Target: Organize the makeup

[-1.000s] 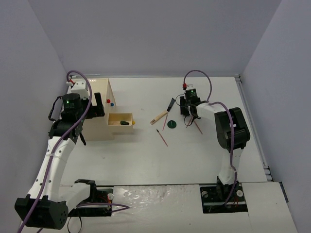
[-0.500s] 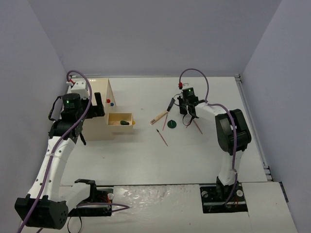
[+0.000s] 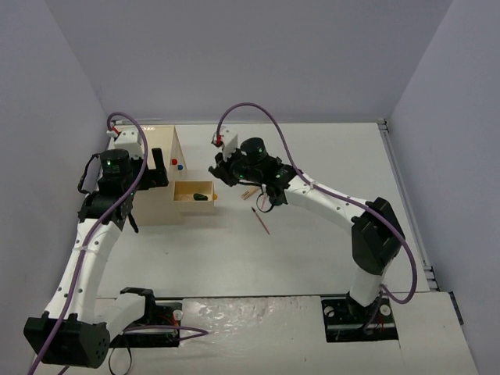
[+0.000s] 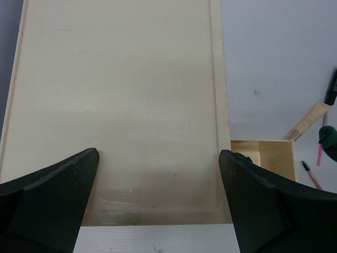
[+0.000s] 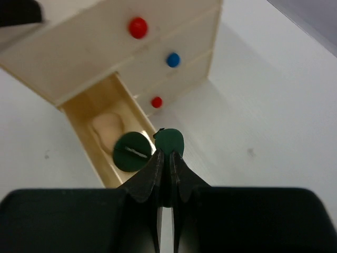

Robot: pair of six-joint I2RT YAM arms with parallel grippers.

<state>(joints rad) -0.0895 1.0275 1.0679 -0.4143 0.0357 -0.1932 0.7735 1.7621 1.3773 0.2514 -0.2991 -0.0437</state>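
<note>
My right gripper (image 5: 169, 158) is shut on a dark green round compact (image 5: 169, 141). It holds the compact edge-on just above the right rim of the open drawer (image 5: 134, 105). In the drawer lie another dark green compact (image 5: 131, 152) and a beige sponge (image 5: 108, 129). In the top view the right gripper (image 3: 219, 169) hangs by the drawer (image 3: 181, 187). My left gripper (image 4: 158, 174) is open and empty over the top of the wooden box (image 4: 116, 95). A wooden-handled brush (image 3: 254, 190) and a thin pencil (image 3: 261, 221) lie on the table, partly under the right arm.
The beige box (image 3: 156, 152) stands at the left, with red (image 5: 138, 27), blue (image 5: 172, 59) and red (image 5: 156, 101) knobs on its shut drawers. The brush (image 4: 310, 118) and a pink pencil (image 4: 319, 155) show right of the drawer. Grey walls enclose the white table.
My right arm has swung left from the middle of the table to the open drawer. The green compact that lay on the table still lies there. The left arm has not moved.
</note>
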